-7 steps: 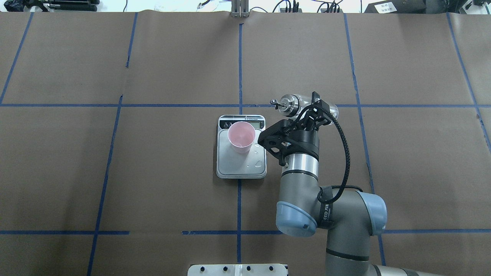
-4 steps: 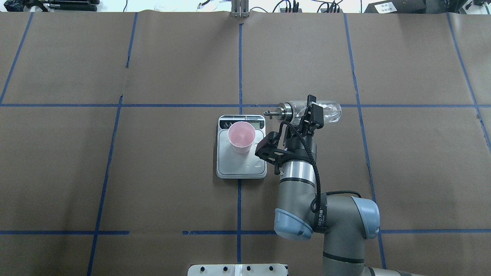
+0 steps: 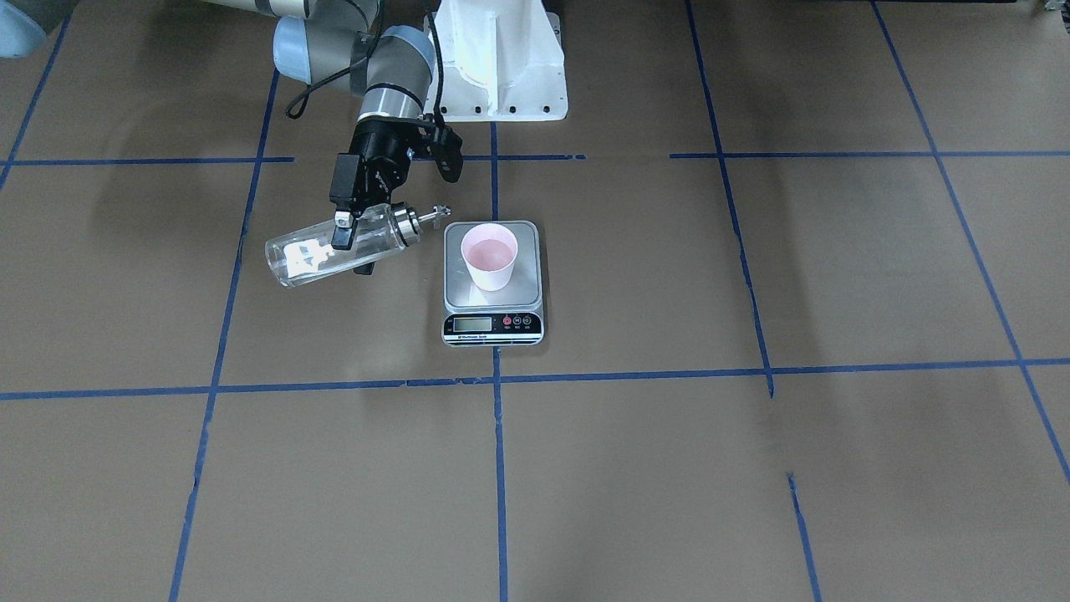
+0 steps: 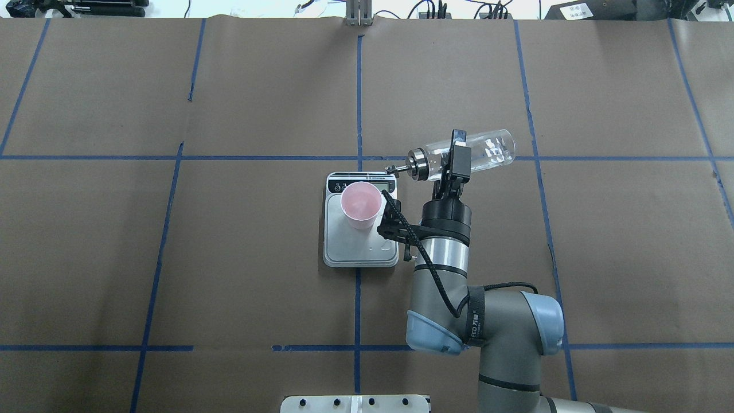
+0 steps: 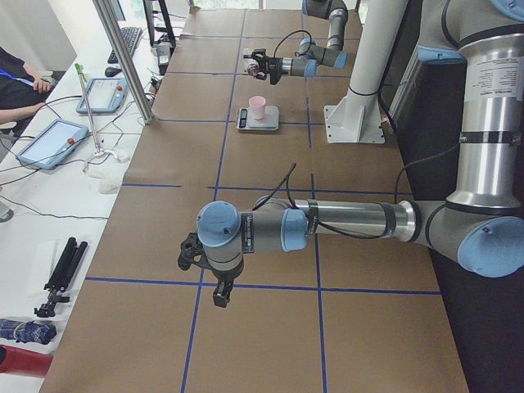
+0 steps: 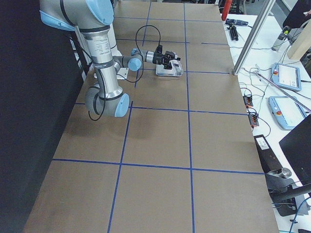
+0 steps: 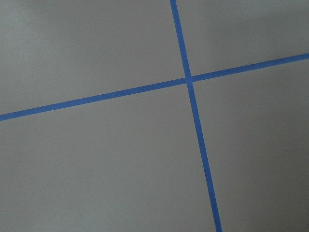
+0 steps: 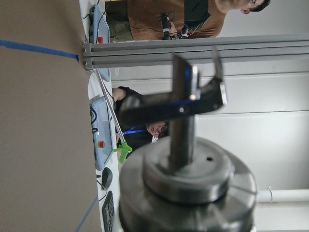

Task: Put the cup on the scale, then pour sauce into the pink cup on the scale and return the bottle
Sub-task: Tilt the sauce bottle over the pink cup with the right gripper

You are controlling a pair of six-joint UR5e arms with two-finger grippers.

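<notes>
The pale pink cup (image 4: 361, 203) stands upright on the steel scale (image 4: 344, 249), towards its display end; it also shows in the front view (image 3: 490, 255) on the scale (image 3: 522, 291). My right gripper (image 4: 459, 155) is shut on the clear glass bottle (image 4: 487, 150), held nearly level above the table just right of the scale. Its metal spout (image 4: 401, 167) points at the scale's display corner, short of the cup. The front view shows the bottle (image 3: 305, 255) in the gripper (image 3: 344, 230). The right wrist view shows the cap (image 8: 188, 183) close up. My left gripper (image 5: 214, 282) hangs over bare table far off; I cannot tell whether it is open or shut.
A few clear drops lie on the scale's platform (image 4: 387, 245). Brown paper with blue tape lines (image 4: 358, 97) covers the table. The robot's white base (image 3: 501, 58) stands on the near side of the scale. Operators and tablets (image 5: 49, 143) sit beyond the table's far edge.
The right wrist has rolled, turning the bottle a little, and its spout has moved left towards the scale. The cup and scale have not moved.
</notes>
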